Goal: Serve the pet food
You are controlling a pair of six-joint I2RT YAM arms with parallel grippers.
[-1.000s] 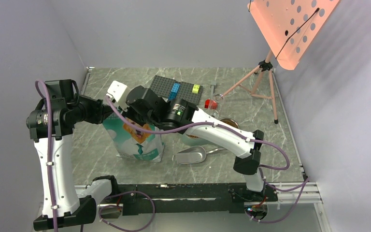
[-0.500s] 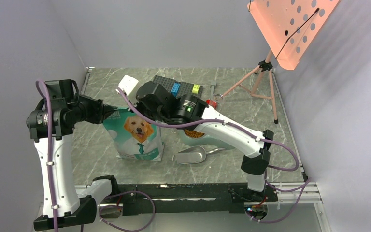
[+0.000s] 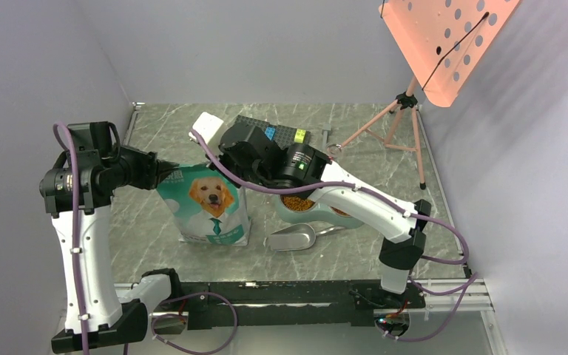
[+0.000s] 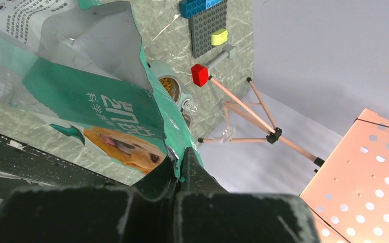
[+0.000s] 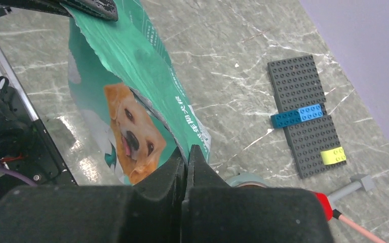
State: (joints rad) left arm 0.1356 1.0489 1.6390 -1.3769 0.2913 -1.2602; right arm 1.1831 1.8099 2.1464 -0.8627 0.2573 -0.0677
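The teal-and-white pouch [image 3: 208, 207] with the golden retriever print stands upright on the table, its top edge drawn flat and closed. My left gripper [image 3: 166, 172] is shut on the pouch's top left edge [image 4: 180, 164]. My right gripper [image 3: 238, 177] is shut on the top right edge [image 5: 186, 152]. Orange-brown pet food [image 3: 296, 202] lies in the near-left cup of the grey-green bowl dish [image 3: 333, 216], right of the pouch; the left wrist view shows that kibble [image 4: 166, 82] too. The pouch's inside is out of view.
A shiny metal scoop [image 3: 292, 238] lies in front of the dish. A grey baseplate [image 3: 277, 135] with blue and yellow bricks lies behind. A pink tripod stand [image 3: 407, 103] with a perforated panel [image 3: 444, 37] stands at the back right. A red block [image 4: 199, 74] sits near the dish.
My right arm has shifted a little to the right, uncovering the dog print and the kibble in the dish. It now pinches the pouch's right top edge. The left arm held still.
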